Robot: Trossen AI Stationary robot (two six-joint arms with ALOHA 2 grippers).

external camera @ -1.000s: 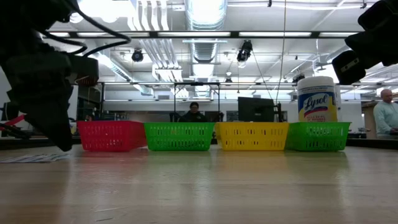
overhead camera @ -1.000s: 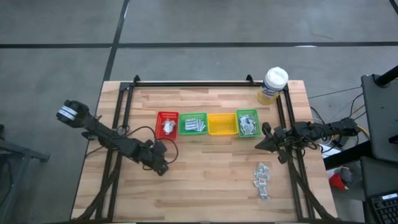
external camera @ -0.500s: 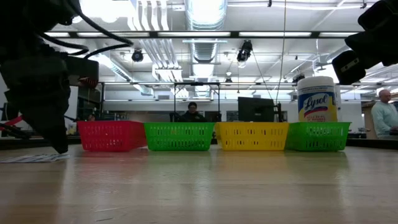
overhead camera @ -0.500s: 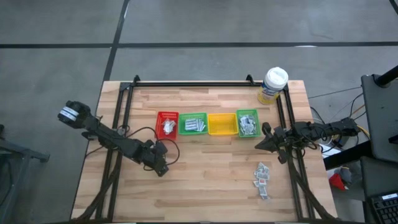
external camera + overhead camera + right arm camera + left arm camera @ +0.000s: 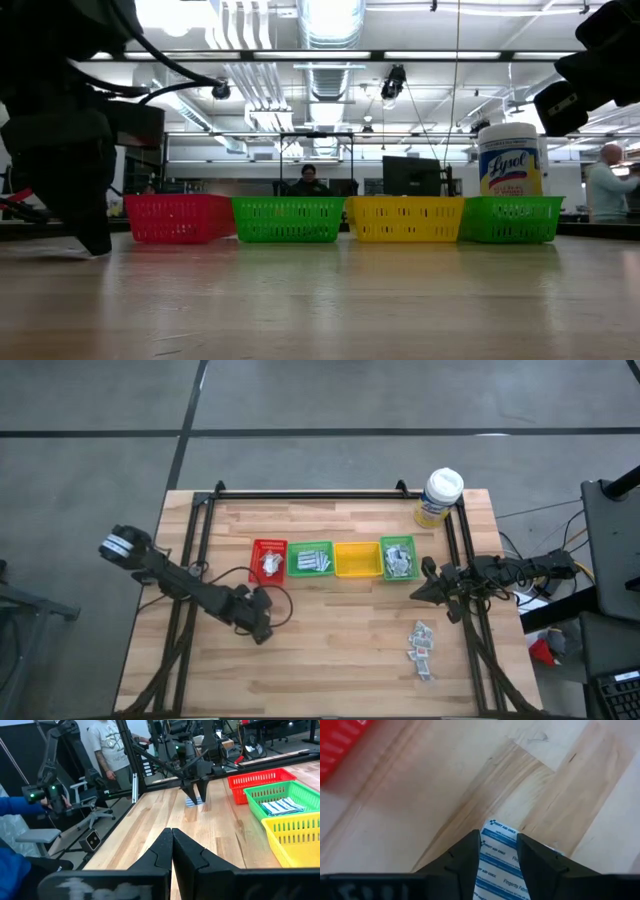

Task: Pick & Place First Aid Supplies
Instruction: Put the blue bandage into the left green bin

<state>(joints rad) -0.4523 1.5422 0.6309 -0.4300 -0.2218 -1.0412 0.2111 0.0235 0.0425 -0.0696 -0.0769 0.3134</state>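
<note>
Sorting is partly done as the left gripper (image 5: 262,632) is hanging low over the table (image 5: 340,650), in front of the red bin (image 5: 268,560). Its fingers (image 5: 465,857) are standing apart on either side of a white-blue sachet (image 5: 497,855) that is lying flat on the wood; whether they are touching it yet cannot be told, and nothing is being lifted. The right gripper (image 5: 418,594) is waiting at the table's right side, beside the far green bin (image 5: 398,556), its fingers (image 5: 162,847) pressed together on nothing.

Three of the four bins in the row are already holding supplies: the red one, the near green bin (image 5: 311,559) with blue-striped packets, and the far green one. The yellow bin (image 5: 357,559) is looking empty from above. A small heap of sachets (image 5: 421,646) is lying loose near the table's front right, well apart from the bins, so more picks are likely waiting after this one. The wipes tub (image 5: 439,497) is standing at the back right corner.
</note>
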